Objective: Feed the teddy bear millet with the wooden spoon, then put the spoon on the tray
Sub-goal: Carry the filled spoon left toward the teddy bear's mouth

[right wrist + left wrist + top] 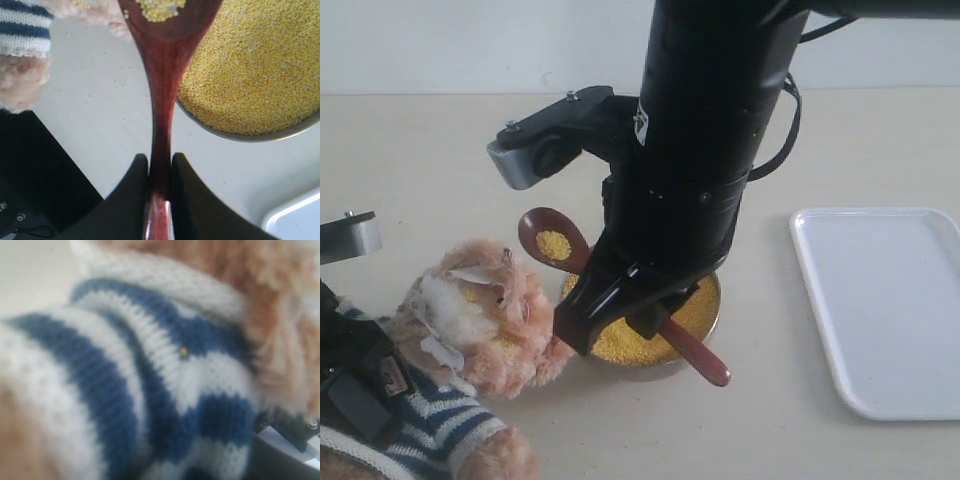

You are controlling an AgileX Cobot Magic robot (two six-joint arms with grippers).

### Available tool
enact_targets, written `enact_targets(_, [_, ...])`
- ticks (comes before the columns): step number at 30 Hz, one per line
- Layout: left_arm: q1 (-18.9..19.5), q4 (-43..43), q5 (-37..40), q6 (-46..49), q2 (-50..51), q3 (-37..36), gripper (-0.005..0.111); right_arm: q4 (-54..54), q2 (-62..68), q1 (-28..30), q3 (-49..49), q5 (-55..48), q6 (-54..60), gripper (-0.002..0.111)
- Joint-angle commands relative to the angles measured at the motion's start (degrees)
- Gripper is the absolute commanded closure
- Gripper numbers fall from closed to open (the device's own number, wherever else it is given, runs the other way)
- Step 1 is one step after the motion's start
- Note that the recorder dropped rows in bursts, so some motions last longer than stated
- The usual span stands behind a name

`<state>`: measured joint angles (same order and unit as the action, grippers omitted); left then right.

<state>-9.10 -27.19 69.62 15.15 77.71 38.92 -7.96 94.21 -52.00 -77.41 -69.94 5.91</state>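
Two pincers. Lower left, left pincer [350,390] sits against the fluffy light-brown teddy bear [485,310] in a blue-white striped shirt; open or clamped, cannot tell. Centre, right pincer [160,161] is closed on the slim handle of the dark reddish-brown wooden spoon [703,358]. It carries golden millet [553,244] near the bear's face, over the round metal bowl [650,368]. Flat white rectangular tray [880,300] lies right on the beige counter [440,140].

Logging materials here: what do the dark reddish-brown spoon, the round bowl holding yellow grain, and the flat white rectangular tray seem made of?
Dark reddish-brown spoon: wood, lacquered; wood-grain streaks, soft sheen.
Round bowl: likely metal; thin grey shiny rim.
Flat white rectangular tray: probably plastic, possibly enamel; smooth, glossy.
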Motion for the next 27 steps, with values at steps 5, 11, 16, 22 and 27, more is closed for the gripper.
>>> enact_targets(5, [-1.4,-2.4,0.3,1.1,-0.7,-0.3,0.103,-2.8,-0.5,0.1,0.2,0.0,1.0,0.109])
enact_targets(11, [-4.3,-2.7,0.3,0.7,0.3,-0.4,0.103,-4.4,-0.5,0.1,0.1,0.0,1.1,0.109])
enact_targets(16, [-4.3,-2.9,0.3,0.7,1.5,-0.4,0.103,-4.9,-0.5,0.1,-0.6,0.0,1.3,0.109])
enact_targets(22, [-4.3,-3.0,0.3,1.0,2.6,-0.4,0.103,-4.7,-0.4,0.1,-5.6,0.0,1.3,0.109])
enact_targets(27, [-4.3,-3.1,0.3,1.1,2.6,-0.4,0.103,-4.5,-0.4,0.1,-7.3,0.0,1.1,0.109])
